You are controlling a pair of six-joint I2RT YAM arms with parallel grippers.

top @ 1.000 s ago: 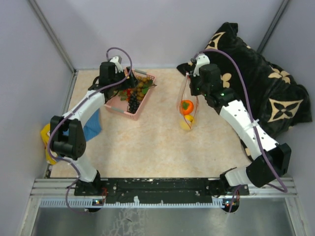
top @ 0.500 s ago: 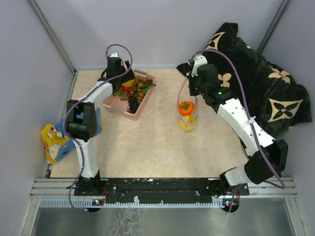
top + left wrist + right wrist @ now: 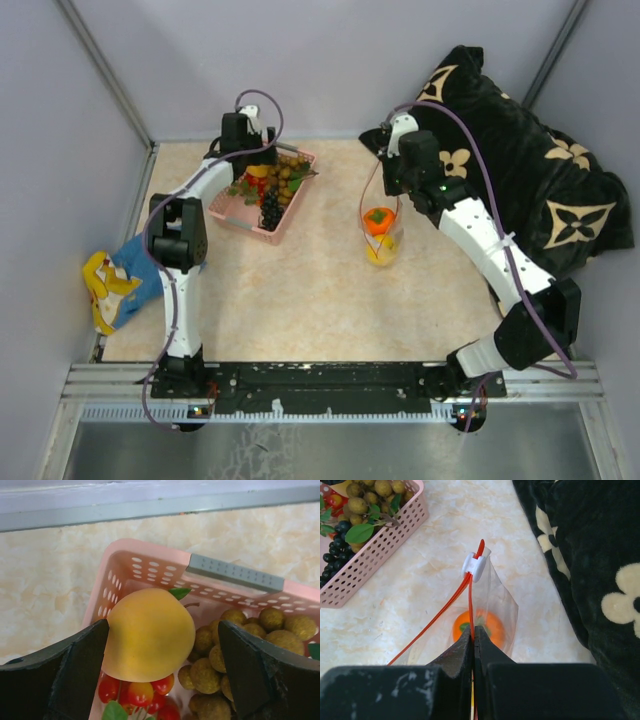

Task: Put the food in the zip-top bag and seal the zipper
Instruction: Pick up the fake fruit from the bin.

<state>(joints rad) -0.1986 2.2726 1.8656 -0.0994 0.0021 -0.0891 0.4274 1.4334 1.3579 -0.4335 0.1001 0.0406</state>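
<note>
The pink basket point(image 3: 240, 215) holds a yellow round fruit point(image 3: 150, 632), a tan-brown berry cluster point(image 3: 240, 640), red pieces point(image 3: 140, 692) and dark grapes point(image 3: 270, 208). My left gripper point(image 3: 162, 670) is open over the basket's far end, with the yellow fruit between its fingers, close to the left one. My right gripper point(image 3: 474, 635) is shut on the red-orange zipper point(image 3: 470, 595) of the clear zip-top bag point(image 3: 502, 605) and holds it up by the strip. The bag's mouth gapes. An orange fruit point(image 3: 490, 622) and a yellow fruit point(image 3: 380, 252) lie inside. A white slider point(image 3: 475, 565) sits at the strip's far end.
A black pillow with a gold pattern point(image 3: 520, 170) lies at the back right, close to the right arm. A blue-and-yellow cloth point(image 3: 115, 285) lies at the table's left edge. Grey walls close in the back and both sides.
My left arm has swung to the right and farther back, over the basket's far end, uncovering the cloth. My right gripper has stayed put with the bag.
</note>
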